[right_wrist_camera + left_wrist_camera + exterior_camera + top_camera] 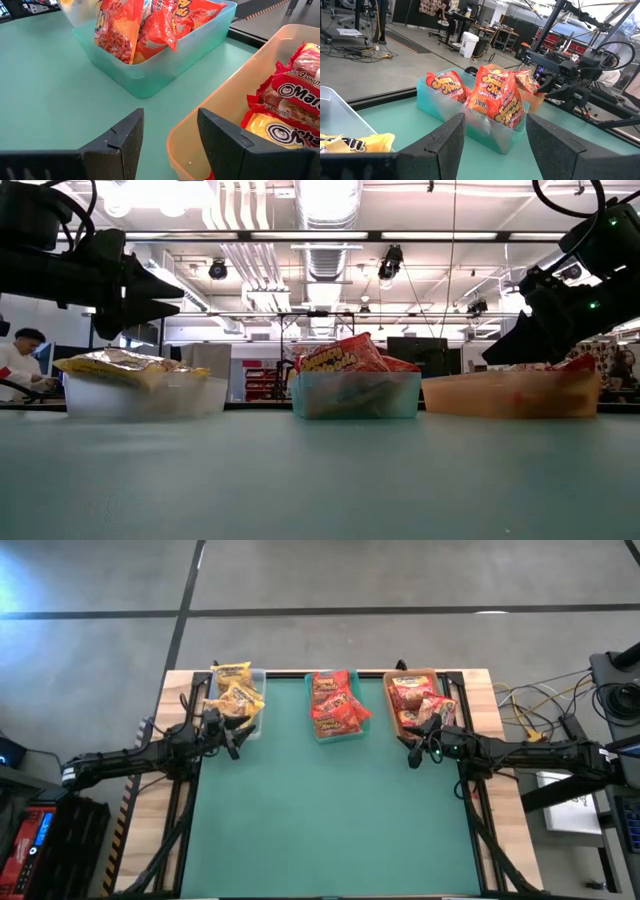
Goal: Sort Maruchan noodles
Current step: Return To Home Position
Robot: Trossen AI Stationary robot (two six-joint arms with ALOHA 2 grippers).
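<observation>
Three trays stand in a row along the far edge of the teal mat. The clear tray (250,725) at the left holds yellow noodle packets (236,692). Orange-red packets (497,97) lie piled in the teal tray (336,732) in the middle. The tan tray (220,107) at the right holds red packets (412,698). My left gripper (495,145) hovers open beside the clear tray's near end and faces the teal tray. My right gripper (170,140) hovers open above the tan tray's near left corner. Neither has anything between its fingers.
The near part of the teal mat (330,820) lies bare. Wooden table strips (150,840) flank the mat. Cables (540,705) and equipment lie off the right side. A person (18,360) sits far back in the room.
</observation>
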